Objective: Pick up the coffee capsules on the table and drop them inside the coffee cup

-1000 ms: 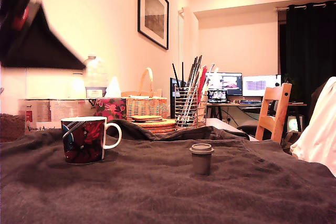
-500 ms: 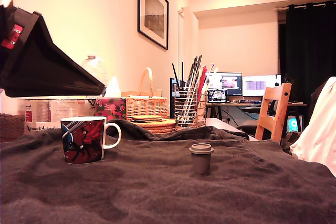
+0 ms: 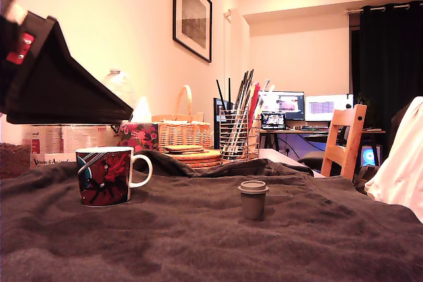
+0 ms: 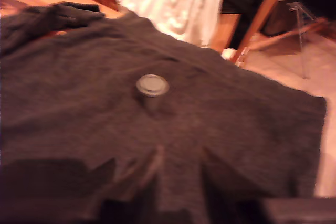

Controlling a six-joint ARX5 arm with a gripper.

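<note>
Dark fuzzy cloth covers the table (image 3: 198, 242), and going left to right, the arm's black housing (image 3: 59, 84) has dipped to about ten o'clock above the coffee cup (image 3: 106, 176), its gripper unreadable, while the grey capsule (image 3: 252, 199) waits untouched at center, upright, so pickup remains ahead.

Black wedge-shaped arm housing (image 3: 59, 84), red tab (image 3: 20, 48)

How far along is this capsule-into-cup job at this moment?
Nothing visibly done: the mug's inside can't be seen. One grey capsule stands flange-up on the cloth-covered table, apart from the mug. The claw sits high, holding nothing. Left: grasp that capsule and drop it in.
</note>
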